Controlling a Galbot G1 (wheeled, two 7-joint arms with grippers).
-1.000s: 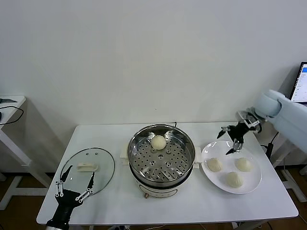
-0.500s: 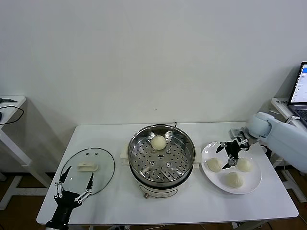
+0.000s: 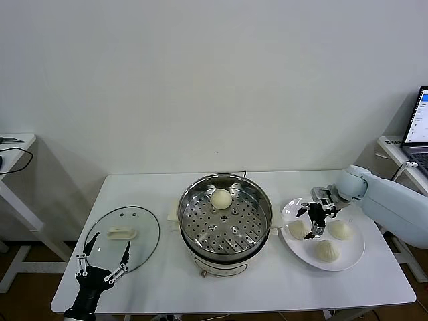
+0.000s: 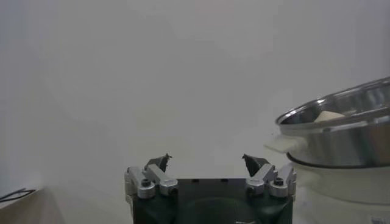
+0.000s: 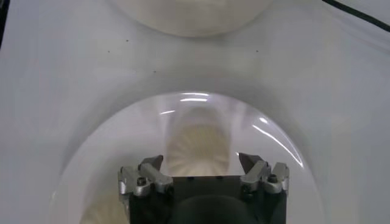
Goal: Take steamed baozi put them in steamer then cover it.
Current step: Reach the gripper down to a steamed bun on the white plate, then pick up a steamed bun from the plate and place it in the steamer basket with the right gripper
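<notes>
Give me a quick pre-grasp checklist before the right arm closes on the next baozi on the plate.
1. Right end effector open: ok, its fingers are spread over the plate.
2. Target between the fingers: ok, in the right wrist view the nearest baozi sits centred ahead of the open fingers.
3. Neighbours clear: cannot tell; two more baozi lie close by on the same plate.
4. Steamer ready: ok, uncovered, with one baozi at the back of the tray and room left.
5. Cover out of the way: ok, flat on the table to the steamer's left.
6. Left end effector clear: ok, open, at the table's front edge by the cover.
</notes>
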